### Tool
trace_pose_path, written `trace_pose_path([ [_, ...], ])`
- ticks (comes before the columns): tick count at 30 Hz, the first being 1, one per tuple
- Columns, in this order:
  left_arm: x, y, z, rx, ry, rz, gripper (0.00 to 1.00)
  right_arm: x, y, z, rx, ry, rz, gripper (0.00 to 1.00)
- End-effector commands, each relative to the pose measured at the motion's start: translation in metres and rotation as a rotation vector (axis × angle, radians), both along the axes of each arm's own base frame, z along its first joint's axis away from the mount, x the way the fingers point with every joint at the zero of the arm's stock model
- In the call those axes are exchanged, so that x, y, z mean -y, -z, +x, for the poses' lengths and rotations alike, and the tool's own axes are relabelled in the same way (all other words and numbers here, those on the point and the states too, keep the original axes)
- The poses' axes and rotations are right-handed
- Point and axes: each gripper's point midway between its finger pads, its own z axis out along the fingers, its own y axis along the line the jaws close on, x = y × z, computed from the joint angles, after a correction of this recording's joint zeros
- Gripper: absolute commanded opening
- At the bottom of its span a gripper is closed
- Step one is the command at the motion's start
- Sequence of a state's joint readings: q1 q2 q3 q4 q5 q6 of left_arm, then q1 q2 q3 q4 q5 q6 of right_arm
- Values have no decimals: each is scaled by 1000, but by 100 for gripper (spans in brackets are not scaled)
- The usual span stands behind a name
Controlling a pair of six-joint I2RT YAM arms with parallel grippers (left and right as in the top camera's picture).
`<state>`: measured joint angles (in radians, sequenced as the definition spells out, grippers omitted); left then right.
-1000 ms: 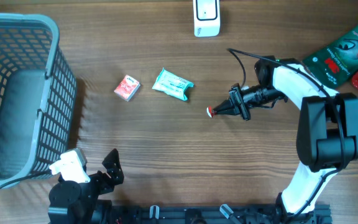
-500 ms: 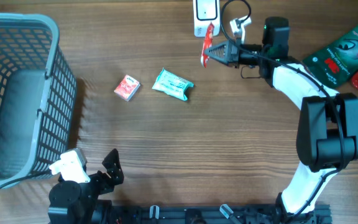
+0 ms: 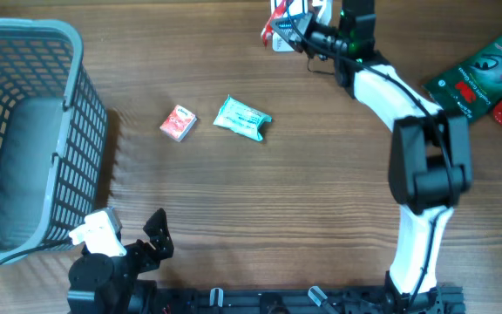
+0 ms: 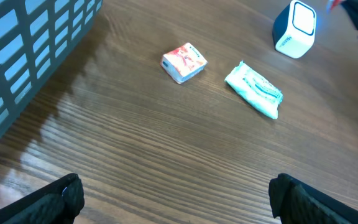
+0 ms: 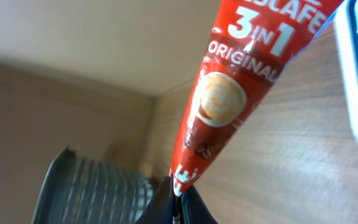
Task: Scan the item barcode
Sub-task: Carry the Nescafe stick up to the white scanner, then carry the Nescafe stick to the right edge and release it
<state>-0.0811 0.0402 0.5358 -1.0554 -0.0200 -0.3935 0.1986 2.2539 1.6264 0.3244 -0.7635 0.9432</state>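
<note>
Right gripper (image 5: 176,208): clamped tight on the red coffee sachet (image 5: 229,93), just beside the scanner (image 4: 295,28).
Left gripper (image 4: 179,198): spread wide, empty, well apart from the scanner.

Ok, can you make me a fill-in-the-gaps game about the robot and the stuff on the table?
The right gripper is pinching a coffee sachet coloured ____.
The big print on the sachet reads 3 in ____.
The left gripper has its fingers wide ____.
Between the basket and the scanner, ____ small packets lie on the table.
Missing words: red, 1, open, two.
</note>
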Motion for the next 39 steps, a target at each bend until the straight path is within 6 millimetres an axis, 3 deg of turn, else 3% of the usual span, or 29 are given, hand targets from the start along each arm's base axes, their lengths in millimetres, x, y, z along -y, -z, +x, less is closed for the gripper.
trace_pose_path([
  [1,0,0,0,5,8,14,100,1,39,30,-71,51,17,5],
  [4,0,0,0,5,8,14,100,0,58,33,-109,47,-4,5],
  [8,0,0,0,5,8,14,100,-4,42,29,-78,-20,15,5],
  [12,0,0,0,5,7,14,100,22,21,23,-83,-5,-54,4],
  [16,0,0,0,5,8,14,100,100,13,7,-170,170,-338,5],
  [18,0,0,0,5,8,14,100,161,10,-12,-273,349,-527,5],
  [21,0,0,0,5,8,14,100,270,-4,-63,-495,707,-756,5],
  [22,0,0,0,5,8,14,100,290,-6,-75,-540,779,-797,5],
  [24,0,0,0,5,8,14,100,368,-10,-125,-711,1058,-943,5],
  [26,0,0,0,5,8,14,100,408,0,-151,-827,1247,-918,5],
  [27,0,0,0,5,8,14,100,431,17,-170,-907,1328,-896,5],
  [30,0,0,0,5,8,14,100,455,58,-201,-1048,1403,-864,5],
  [34,0,0,0,5,8,14,100,472,100,-237,-1162,1471,-827,5],
  [35,0,0,0,5,8,14,100,476,105,-241,-1167,1483,-820,10],
  [37,0,0,0,5,7,14,100,485,105,-239,-1147,1502,-805,35],
  [39,0,0,0,5,8,14,100,487,96,-233,-1119,1492,-783,38],
])
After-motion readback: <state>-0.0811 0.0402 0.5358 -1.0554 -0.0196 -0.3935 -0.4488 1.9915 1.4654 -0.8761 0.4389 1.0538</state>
